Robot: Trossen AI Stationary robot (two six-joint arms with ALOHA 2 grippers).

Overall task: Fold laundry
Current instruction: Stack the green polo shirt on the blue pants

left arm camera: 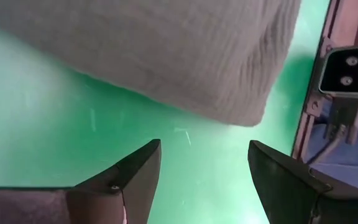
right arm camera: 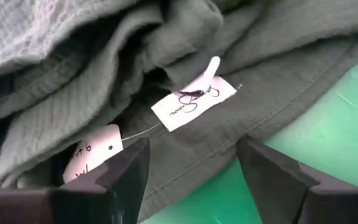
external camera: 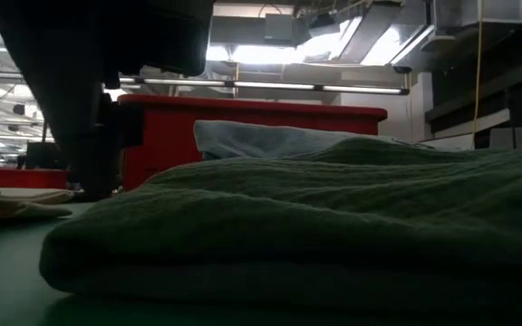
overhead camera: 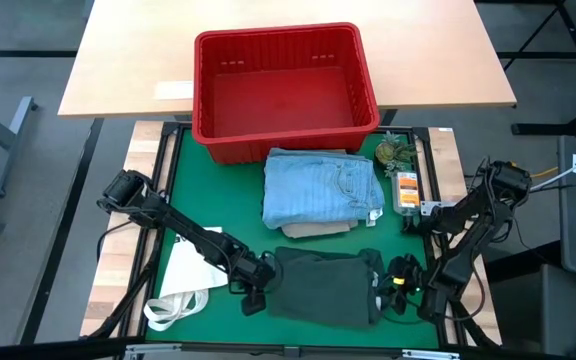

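From the low view, the folded dark green-grey crinkled cloth garment point(external camera: 333, 226) fills the lower half of the frame, hiding only the lower part of the red plastic basket point(external camera: 252, 122) behind it. It lies at the near edge of the green surface point(overhead camera: 213, 200). My left jaws point(overhead camera: 255, 295) sit low at its left edge, wide open, empty. My right jaws point(overhead camera: 393, 290) hover open over its paper tags point(right arm camera: 194, 102), gripping nothing.

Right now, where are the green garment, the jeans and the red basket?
Green garment point(overhead camera: 323, 285), high view, middle of its folded top.
Jeans point(overhead camera: 318, 185), high view, centre of the light blue folded stack.
Red basket point(overhead camera: 278, 38), high view, far rim.
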